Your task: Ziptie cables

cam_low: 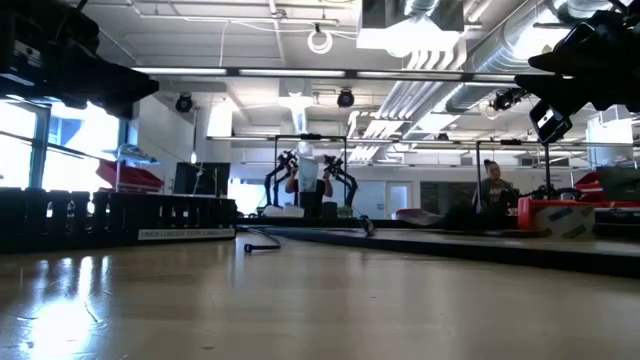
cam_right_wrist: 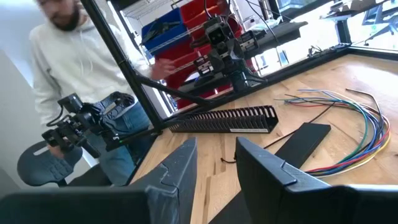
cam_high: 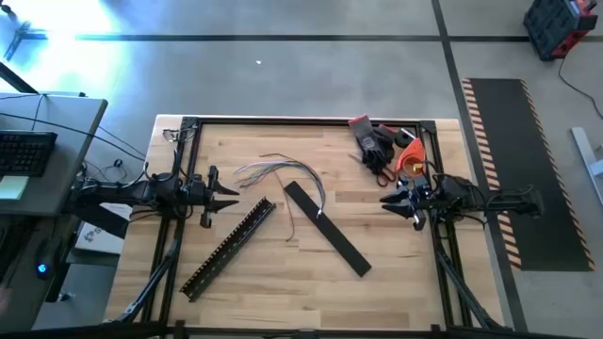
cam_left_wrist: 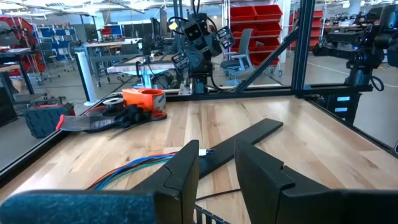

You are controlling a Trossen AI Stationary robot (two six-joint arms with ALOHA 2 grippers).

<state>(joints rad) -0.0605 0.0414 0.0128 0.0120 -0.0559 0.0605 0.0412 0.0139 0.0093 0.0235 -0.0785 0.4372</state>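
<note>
The cables (cam_high: 283,173) lie loose on the wooden table, a fan of thin wires next to the far end of the flat black strip (cam_high: 328,229). They show coloured in the left wrist view (cam_left_wrist: 134,170) and the right wrist view (cam_right_wrist: 351,127). My left gripper (cam_high: 229,194) hovers open near the table's left edge, pointing at the cables. My right gripper (cam_high: 384,200) hovers open near the right edge, pointing toward the strip. Neither touches anything.
A long black slotted duct (cam_high: 231,247) lies slanted toward the near left corner. Gloves (cam_high: 373,143) and an orange tape roll (cam_high: 411,153) sit at the far right corner. A black frame (cam_high: 311,121) borders the table. A person (cam_right_wrist: 62,68) stands beyond the left edge.
</note>
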